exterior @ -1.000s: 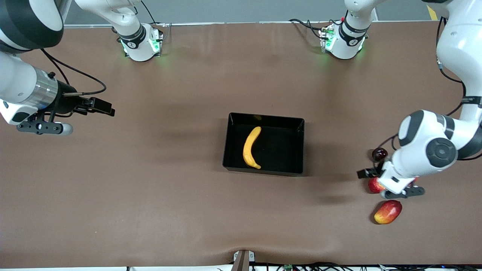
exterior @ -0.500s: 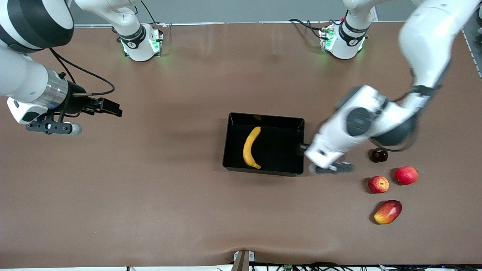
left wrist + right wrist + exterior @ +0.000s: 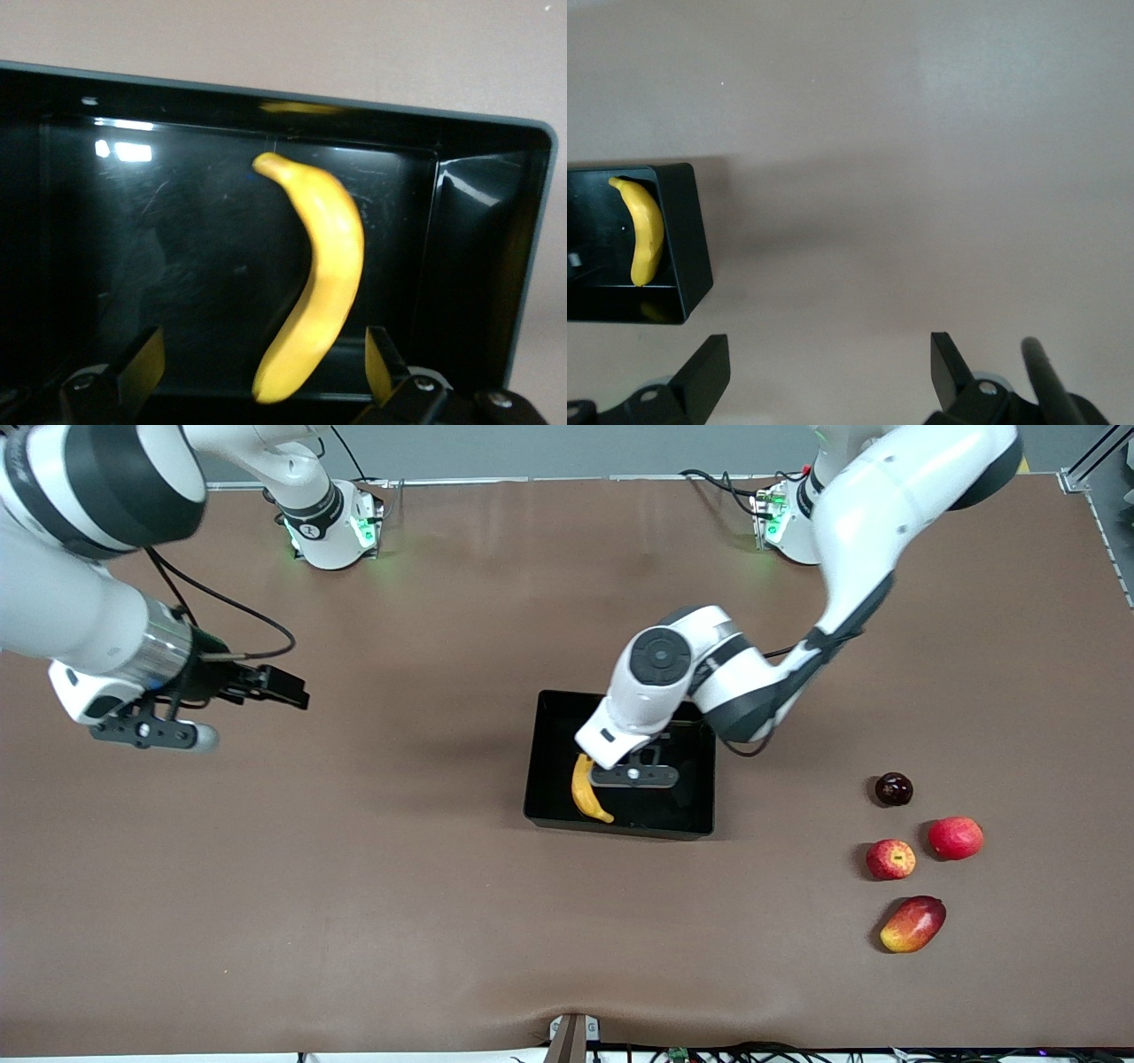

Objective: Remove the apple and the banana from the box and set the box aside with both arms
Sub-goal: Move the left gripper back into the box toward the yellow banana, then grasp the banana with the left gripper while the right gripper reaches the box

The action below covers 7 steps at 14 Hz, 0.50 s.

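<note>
The black tray [image 3: 620, 825] sits mid-table with the yellow banana [image 3: 585, 793] lying in it. My left gripper [image 3: 631, 766] hangs over the tray above the banana, open and empty. In the left wrist view the banana [image 3: 323, 266] lies below and between the spread fingers of the gripper [image 3: 261, 354], inside the tray [image 3: 478, 221]. The small red apple [image 3: 890, 859] with its yellowish patch rests on the table toward the left arm's end. My right gripper [image 3: 285, 687] is open and empty over bare table toward the right arm's end; its wrist view [image 3: 828, 359] shows the tray [image 3: 691, 239] and banana [image 3: 645, 235] farther off.
Beside the apple lie an all-red round fruit [image 3: 956, 838], a red-and-yellow mango [image 3: 912, 924] nearer the front camera, and a small dark round fruit [image 3: 893, 789] farther from it. The brown table surface [image 3: 399, 886] surrounds the tray.
My left arm swung from the fruit cluster to over the tray, its gripper empty; the apple stayed where it was. My right gripper drifted slightly toward the tray.
</note>
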Motion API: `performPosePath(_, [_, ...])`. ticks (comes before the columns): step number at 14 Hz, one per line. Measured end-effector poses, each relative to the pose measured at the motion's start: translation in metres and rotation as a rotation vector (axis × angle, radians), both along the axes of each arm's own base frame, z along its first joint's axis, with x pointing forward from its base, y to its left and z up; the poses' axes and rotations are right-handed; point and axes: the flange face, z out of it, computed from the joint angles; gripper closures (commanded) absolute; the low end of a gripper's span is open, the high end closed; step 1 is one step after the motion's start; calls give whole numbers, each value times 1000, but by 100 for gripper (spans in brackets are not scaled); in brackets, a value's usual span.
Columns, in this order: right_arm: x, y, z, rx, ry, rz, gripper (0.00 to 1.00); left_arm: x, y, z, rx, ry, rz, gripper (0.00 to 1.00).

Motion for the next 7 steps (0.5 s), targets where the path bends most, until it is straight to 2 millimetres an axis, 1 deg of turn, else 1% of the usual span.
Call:
performPosePath(1, [8,10,-21,-4,3,6,0,-6,-12,-16,-4,-19,-13,0])
performPosePath(2, [15,18,-37,-8,6,12,0,-11,-19,-26,-9,-28,-20,0])
performPosePath(3, [18,24,-49,-12,14,17,0,-13,-23,-33,-18,-32,-24,0])
performPosePath(4, [19,27,-56,-15,22,20,0,-12,-24,-38,-32,-33,-23,0])
performPosePath(6, [18,34,-59,-16,27,26,0,-10,-23,-50,-51,-29,-21,0])
performPosePath(7, [16,41,-60,-18,29,20,0,-10,-22,-57,-52,-22,-20,0])
